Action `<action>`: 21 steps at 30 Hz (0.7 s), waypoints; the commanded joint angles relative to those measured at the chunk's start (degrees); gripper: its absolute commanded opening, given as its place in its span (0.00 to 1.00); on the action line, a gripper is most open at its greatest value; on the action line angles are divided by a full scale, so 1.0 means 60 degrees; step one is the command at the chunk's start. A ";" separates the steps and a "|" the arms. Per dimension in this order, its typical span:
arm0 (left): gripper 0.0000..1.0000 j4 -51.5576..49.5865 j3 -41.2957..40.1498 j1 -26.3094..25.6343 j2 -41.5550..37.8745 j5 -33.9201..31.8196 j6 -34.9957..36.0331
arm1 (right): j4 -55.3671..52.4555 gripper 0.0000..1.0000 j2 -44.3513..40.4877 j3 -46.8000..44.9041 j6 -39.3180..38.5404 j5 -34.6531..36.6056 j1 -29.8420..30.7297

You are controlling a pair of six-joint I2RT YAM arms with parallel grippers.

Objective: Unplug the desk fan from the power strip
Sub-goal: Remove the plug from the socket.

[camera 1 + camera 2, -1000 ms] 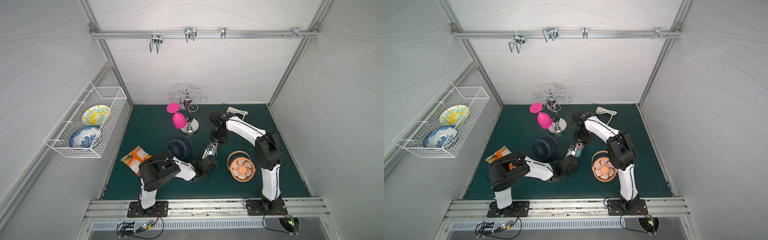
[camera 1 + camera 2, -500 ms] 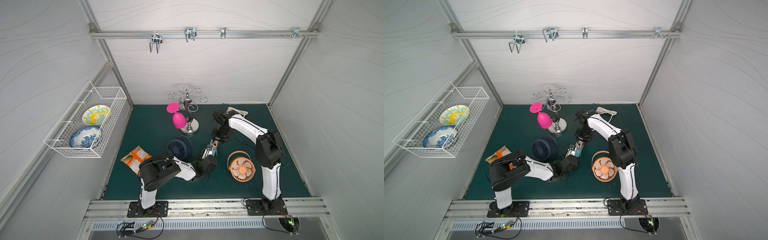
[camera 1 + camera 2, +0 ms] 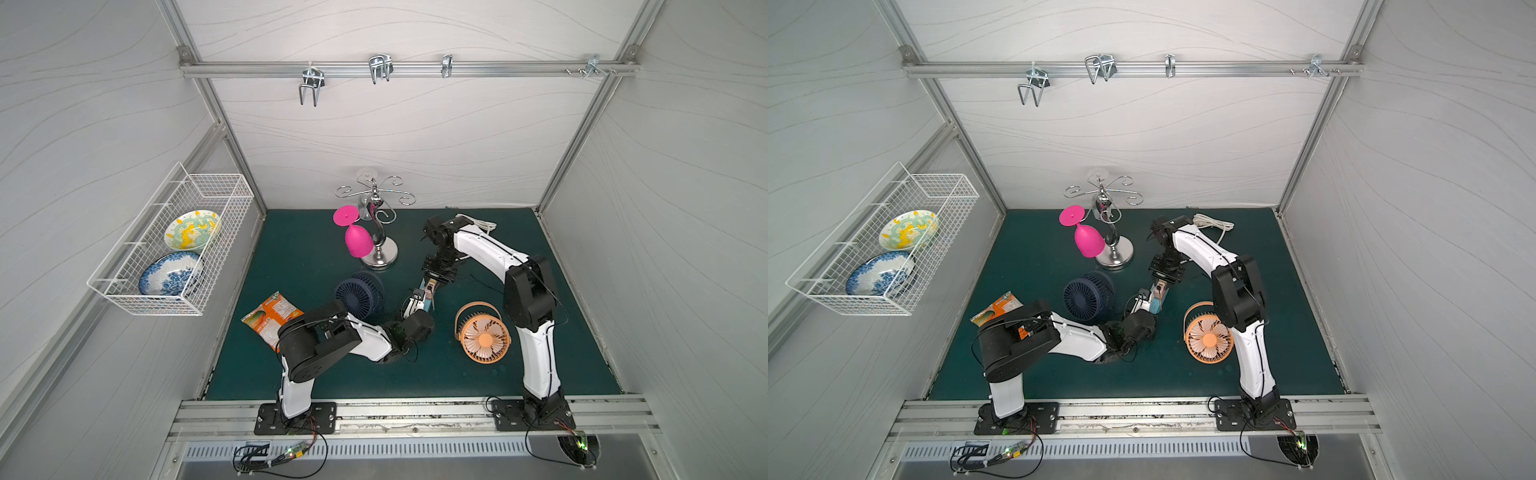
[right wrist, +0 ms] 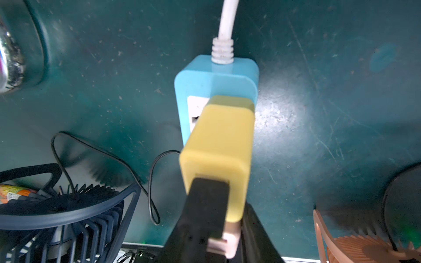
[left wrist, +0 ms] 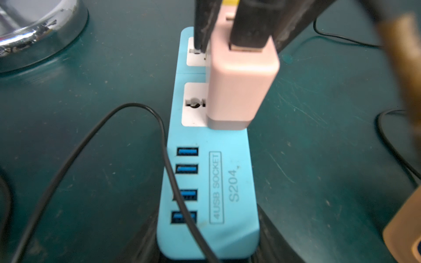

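Power strip (image 3: 424, 298) at mid-mat: left gripper (image 5: 207, 230) pinches its USB end, right gripper (image 5: 239, 50) is closed on the pink adapter (image 5: 239, 91).
Desk fan (image 3: 358, 294) crowds the strip at 9 o'clock, orange fan (image 3: 484, 338) at 4, glass stand (image 3: 378, 253) at 11; bare mat (image 3: 436, 374) opens toward 6. In both top views the grippers cover most of the strip. Whether the adapter's prongs sit in the socket is hidden. The strip's long axis runs 7 to 1 o'clock, with the white cord (image 4: 225, 25) at the 1 o'clock end.
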 commanded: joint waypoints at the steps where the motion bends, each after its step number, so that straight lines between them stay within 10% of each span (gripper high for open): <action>1: 0.06 -0.1549 -0.0301 -0.0032 0.0552 0.0633 -0.0202 | 0.0856 0.00 0.0065 0.0116 0.0312 -0.0867 -0.0464; 21: 0.06 -0.1684 -0.0187 -0.0033 0.0638 0.0744 -0.0222 | 0.0467 0.00 -0.0426 0.0083 -0.0071 0.0350 0.0359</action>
